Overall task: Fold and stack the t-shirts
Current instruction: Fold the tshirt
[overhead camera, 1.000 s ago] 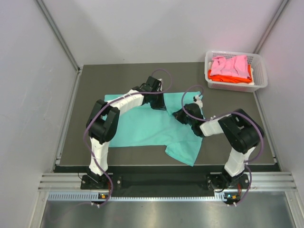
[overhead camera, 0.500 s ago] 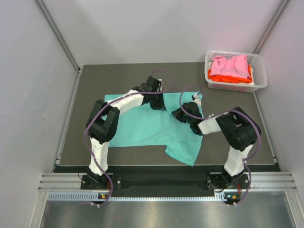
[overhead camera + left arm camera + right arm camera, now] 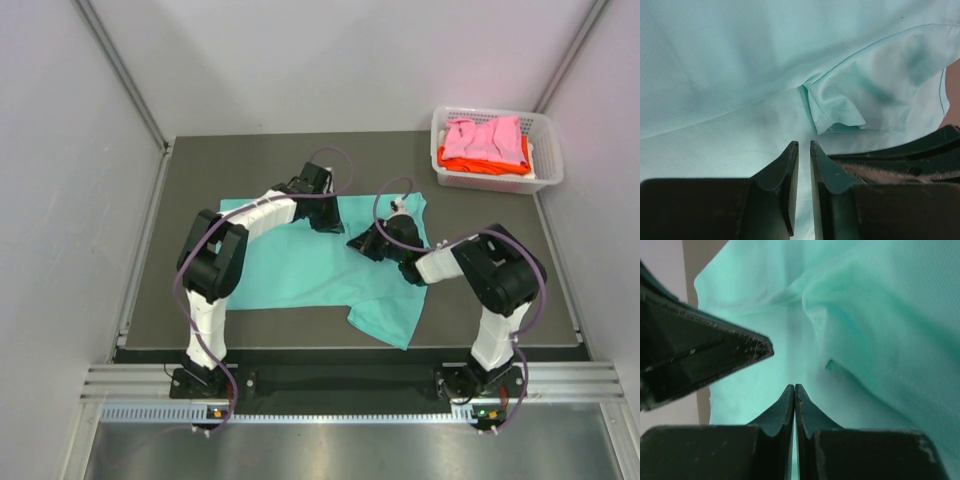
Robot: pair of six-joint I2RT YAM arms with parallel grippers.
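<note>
Teal cloth is spread across the middle of the dark counter [image 3: 240,165]: the teal t-shirt [image 3: 300,270] is laid mostly flat there, with 1 sleeve sticking out flat toward the front edge. Both arms are stretched out over its far half. The 2 sets of fingers are held close to each other above the cloth, the left fingers [image 3: 782,175] just to the left of the right fingers [image 3: 777,412]. From the left wrist, the left fingers are seen set almost together, with only a thin slit between the tips. They are held low over the fabric and just short of a small folded hem flap [image 3: 835,112]; whether cloth is nipped in that slit cannot be told. From the right wrist, the right fingers are seen pressed tip to tip down at the teal fabric, and a pinch of cloth cannot be confirmed there either. The left fingers are caught again at the left of that view, very near. At the far right corner of the counter the white lattice basket [image 3: 549,150] is seen, well apart from both arms, with the pink t-shirt [image 3: 485,135] heaped on the orange t-shirt [image 3: 480,166] inside it.
</note>
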